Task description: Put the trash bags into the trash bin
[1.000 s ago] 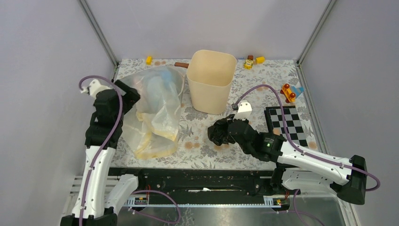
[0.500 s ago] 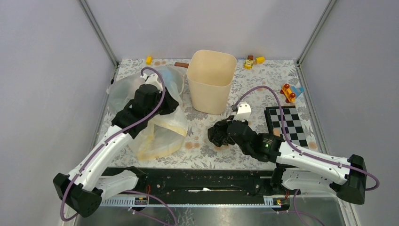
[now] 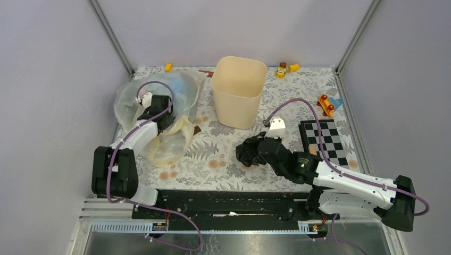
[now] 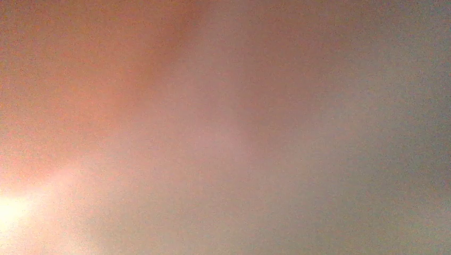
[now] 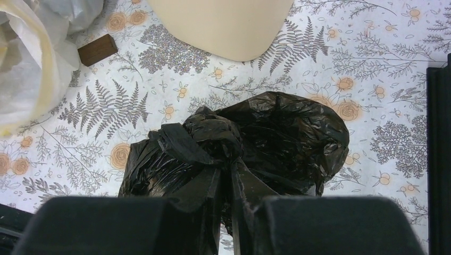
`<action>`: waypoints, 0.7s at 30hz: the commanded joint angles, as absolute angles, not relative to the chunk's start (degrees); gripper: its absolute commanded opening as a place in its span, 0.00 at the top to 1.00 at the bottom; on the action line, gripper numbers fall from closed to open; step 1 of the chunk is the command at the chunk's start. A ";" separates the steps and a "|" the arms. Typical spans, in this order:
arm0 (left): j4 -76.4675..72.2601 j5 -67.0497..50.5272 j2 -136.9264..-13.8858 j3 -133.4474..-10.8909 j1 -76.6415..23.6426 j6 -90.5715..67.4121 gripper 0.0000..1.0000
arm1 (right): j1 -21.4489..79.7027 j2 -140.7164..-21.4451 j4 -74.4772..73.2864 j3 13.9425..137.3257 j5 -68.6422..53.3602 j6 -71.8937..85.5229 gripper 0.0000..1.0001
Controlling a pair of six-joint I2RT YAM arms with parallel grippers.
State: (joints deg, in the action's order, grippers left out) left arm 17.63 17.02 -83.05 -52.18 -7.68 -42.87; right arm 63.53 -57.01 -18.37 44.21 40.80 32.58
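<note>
The trash bags are one crumpled black bag held above the floral cloth in front of the trash bin. My right gripper is shut on its knotted tails. The cream trash bin stands upright and open just beyond it. My left gripper is buried in the folds of a translucent whitish-yellow bag at the left, shut on its film, fingers hidden. The left wrist view is a pink-grey blur with plastic against the lens.
A small brown block lies between the translucent bag and the bin. A checkerboard sits at the right, with toys behind it. Small yellow blocks lie along the back edge.
My left arm swung in onto the translucent bag, closed its gripper, then folded back, dragging the bag left. The right arm and black bag have hardly moved.
</note>
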 commanded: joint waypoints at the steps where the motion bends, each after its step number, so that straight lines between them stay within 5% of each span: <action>1: 9.93 23.32 -86.73 -50.70 -3.82 -49.34 0.94 | 63.52 -56.55 -16.70 44.33 39.66 34.37 0.84; 4: 11.01 23.67 -90.06 -53.31 -2.56 -47.46 0.93 | 63.54 -57.07 -15.93 44.90 37.54 33.88 0.78; 9: 10.18 20.82 -84.13 -51.74 -7.33 -41.40 0.78 | 63.50 -58.55 -11.40 44.20 34.36 31.28 0.42; 14: 14.49 21.32 -72.15 -50.13 -15.89 -36.95 0.38 | 63.50 -61.33 -11.73 46.08 31.26 29.77 0.31; 21: 21.29 13.20 -57.24 -49.52 -20.16 -34.92 0.22 | 61.61 -59.17 -13.81 44.20 31.17 30.94 0.27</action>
State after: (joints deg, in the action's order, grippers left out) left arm 17.56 18.48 -63.42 -50.13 -18.96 -37.30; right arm 63.20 -61.23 -13.69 44.18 31.88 30.76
